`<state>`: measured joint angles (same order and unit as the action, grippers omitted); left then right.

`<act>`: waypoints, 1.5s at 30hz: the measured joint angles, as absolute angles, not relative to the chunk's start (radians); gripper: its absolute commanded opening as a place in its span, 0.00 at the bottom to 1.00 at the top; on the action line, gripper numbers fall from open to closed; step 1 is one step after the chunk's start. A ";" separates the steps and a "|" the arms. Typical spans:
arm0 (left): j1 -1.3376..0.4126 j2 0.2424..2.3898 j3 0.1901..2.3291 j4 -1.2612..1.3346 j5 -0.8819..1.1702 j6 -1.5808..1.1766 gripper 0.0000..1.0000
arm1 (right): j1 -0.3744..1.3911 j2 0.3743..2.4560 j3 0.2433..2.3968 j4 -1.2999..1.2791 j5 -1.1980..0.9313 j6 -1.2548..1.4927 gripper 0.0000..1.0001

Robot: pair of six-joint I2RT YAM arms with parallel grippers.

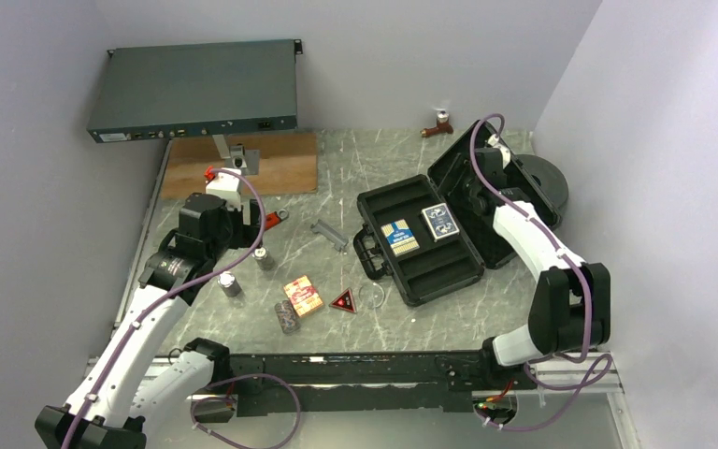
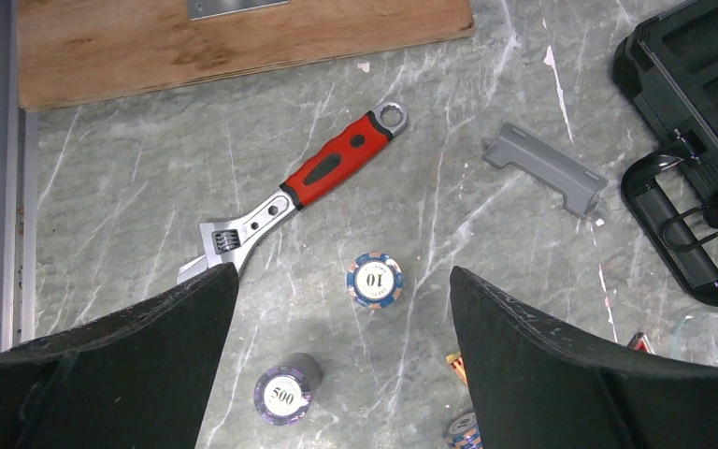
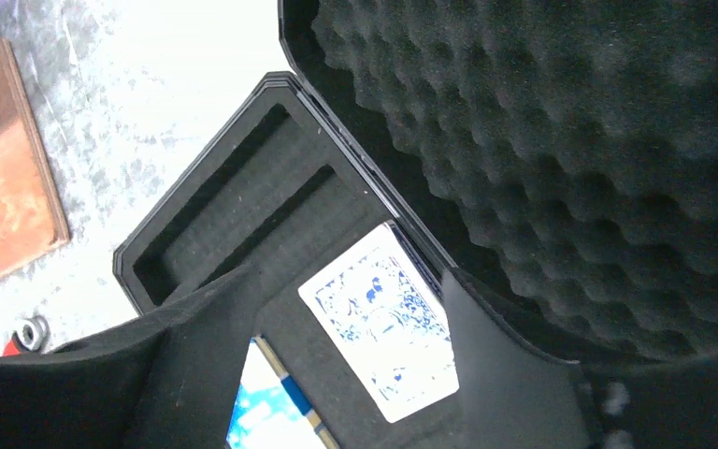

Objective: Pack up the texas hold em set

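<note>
Top: case (image 1: 435, 271) open on the right of the surface (image 1: 383, 159), blue box (image 1: 439, 222) and blue-yellow box (image 1: 401, 236) in its slots. Red-orange box (image 1: 303, 295), red triangle (image 1: 343, 300), clear disc (image 1: 372, 296) and chip stacks (image 1: 230, 284) lie loose to its left.
Left wrist: left tool (image 2: 341, 273) wide apart, empty, above the chip stacks; wrench (image 2: 299, 187) beyond.
Right wrist: right tool (image 3: 346, 276) apart over the blue box in the case; contact unclear.

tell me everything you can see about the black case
The case is black, hard-looking plastic, lying open on the table. Its base has moulded slots: the long ones are empty, while a blue-yellow card box and a blue card box lie side by side in it. The lid, lined with bumpy foam, tilts back. A carry handle sticks out opposite the lid. The right gripper hangs open above the base.
</note>
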<state>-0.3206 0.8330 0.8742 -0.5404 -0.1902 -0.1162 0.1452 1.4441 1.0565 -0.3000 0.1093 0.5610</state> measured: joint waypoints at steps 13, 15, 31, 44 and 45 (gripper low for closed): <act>-0.321 0.820 0.875 -0.543 -0.200 -0.116 0.90 | 0.146 1.582 1.058 -0.255 0.137 0.622 0.36; -0.321 0.820 0.874 -0.543 -0.200 -0.116 0.90 | 0.146 1.593 1.061 -0.253 0.151 0.611 0.35; -0.321 0.820 0.875 -0.543 -0.200 -0.116 0.90 | 0.147 1.652 1.055 -0.211 0.078 0.571 0.33; -0.321 0.820 0.874 -0.543 -0.207 -0.116 0.90 | 0.167 1.608 0.981 -0.162 0.054 0.568 0.34; -0.321 0.820 0.874 -0.543 -0.207 -0.116 0.90 | 0.167 1.604 0.977 -0.161 0.055 0.568 0.34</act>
<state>-0.3206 0.8200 0.8742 -0.5434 -0.2070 -0.1158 0.1665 1.6039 0.9771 -0.1612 0.0547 0.5678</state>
